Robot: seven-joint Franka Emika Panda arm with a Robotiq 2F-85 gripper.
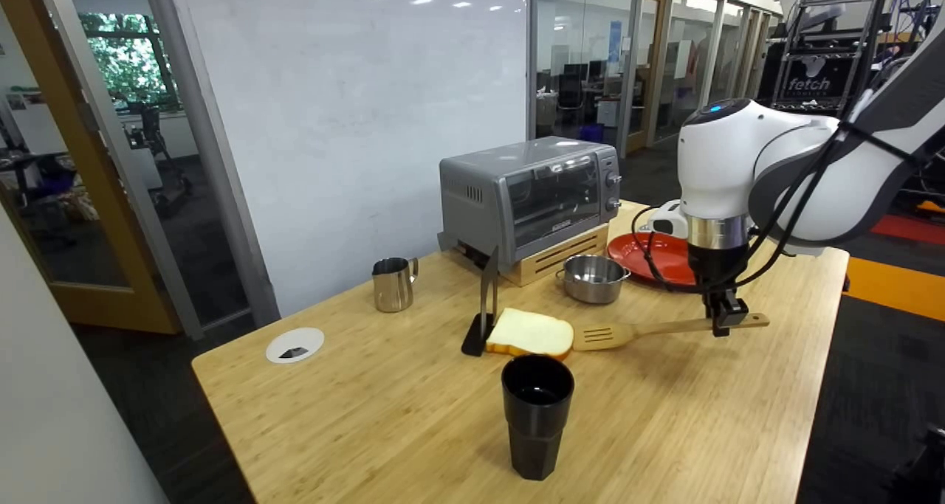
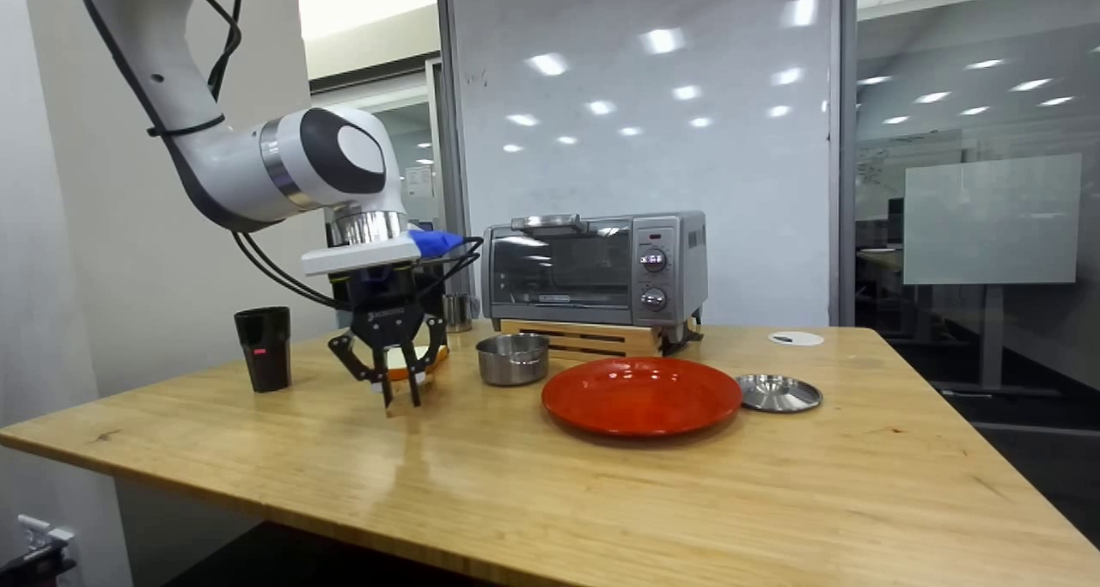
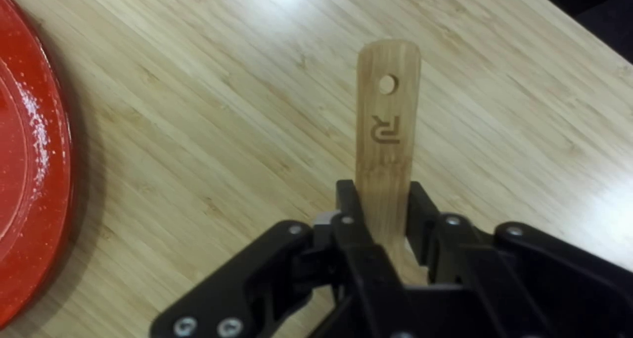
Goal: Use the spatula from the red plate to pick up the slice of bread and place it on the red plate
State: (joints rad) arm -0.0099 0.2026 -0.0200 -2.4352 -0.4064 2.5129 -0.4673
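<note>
My gripper point(image 3: 381, 183) is shut on the handle of the wooden spatula point(image 3: 387, 110), whose holed end sticks out past the fingers in the wrist view. In an exterior view the spatula's slotted head point(image 1: 605, 336) reaches the right edge of the slice of bread point(image 1: 530, 332); I cannot tell if it goes under. The bread lies flat on the table and is partly hidden behind the gripper point(image 2: 401, 404) in an exterior view. A bare red plate point(image 2: 640, 395) stands apart from the gripper, and its rim point(image 3: 54, 179) enters the wrist view at the left.
A black tool point(image 1: 483, 305) stands against the bread's left edge. A black cup point(image 1: 537, 415) is in front of the bread. Behind are a metal bowl point(image 1: 593, 278), a toaster oven point(image 1: 528, 194) and a steel pitcher point(image 1: 393, 285). A metal lid point(image 2: 778, 393) adjoins the plate.
</note>
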